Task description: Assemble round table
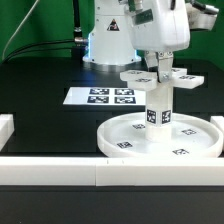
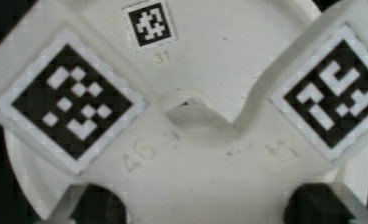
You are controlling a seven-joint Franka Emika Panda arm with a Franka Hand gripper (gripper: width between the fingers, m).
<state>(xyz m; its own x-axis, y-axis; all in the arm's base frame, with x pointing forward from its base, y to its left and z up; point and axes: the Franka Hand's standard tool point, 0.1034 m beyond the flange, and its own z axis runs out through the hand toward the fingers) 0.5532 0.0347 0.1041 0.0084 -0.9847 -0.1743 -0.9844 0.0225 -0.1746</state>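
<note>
Leg [image 1: 159, 108] stands upright on the disc's [image 1: 120, 131] hub, long axis vertical, toward the exterior view's right on the black worktop [image 1: 45, 72]. Cross [image 1: 160, 78] lies flat on top of it, right under the gripper [image 1: 159, 70]. Jaws clasp the cross; fingertips [image 2: 88, 203] flank its centre.

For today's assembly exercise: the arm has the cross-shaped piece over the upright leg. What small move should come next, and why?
Probably a short twist or press of the cross-shaped piece onto the leg. In the exterior view the end effector grips that piece on top of the leg, which stands upright in the round disc. The wrist view shows the notch between two of the piece's arms, but not whether seating is finished.
</note>
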